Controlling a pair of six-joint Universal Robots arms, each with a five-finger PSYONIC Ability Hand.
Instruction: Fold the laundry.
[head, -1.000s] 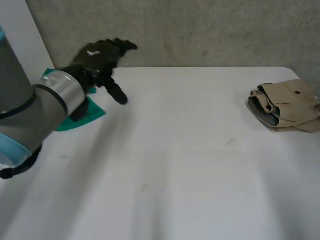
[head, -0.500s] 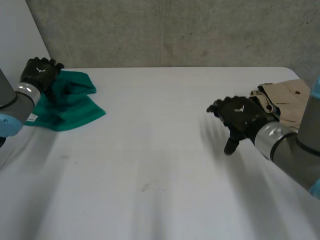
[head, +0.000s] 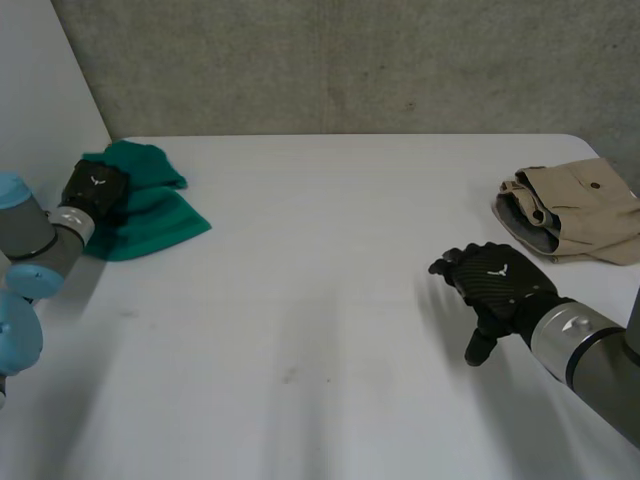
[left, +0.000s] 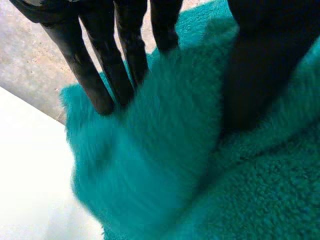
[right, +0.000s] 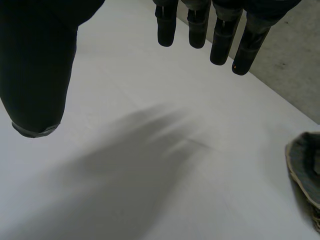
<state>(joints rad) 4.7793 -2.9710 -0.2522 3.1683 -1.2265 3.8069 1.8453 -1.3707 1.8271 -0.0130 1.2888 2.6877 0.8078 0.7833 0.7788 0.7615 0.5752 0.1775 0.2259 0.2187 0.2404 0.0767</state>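
Observation:
A teal fleece cloth (head: 155, 215) lies bunched at the table's far left edge. My left hand (head: 95, 190) rests on its left part. In the left wrist view its fingers (left: 95, 75) and thumb (left: 260, 65) dig into the teal fleece (left: 165, 165), with a ridge of cloth bunched between them. My right hand (head: 495, 285) hovers over bare table at the right, fingers spread and straight, holding nothing. In the right wrist view the right hand (right: 37, 65) casts its shade on the white top beneath it.
A folded beige garment (head: 575, 210) lies at the table's right edge, beyond my right hand; its rim (right: 305, 170) lies past the fingertips in the right wrist view. The white table (head: 320, 300) stretches wide between the two cloths. A grey wall stands behind.
My left hand swung left and came down onto the teal cloth, its fingers closing into it. My right hand came into view and moved towards the table's front.

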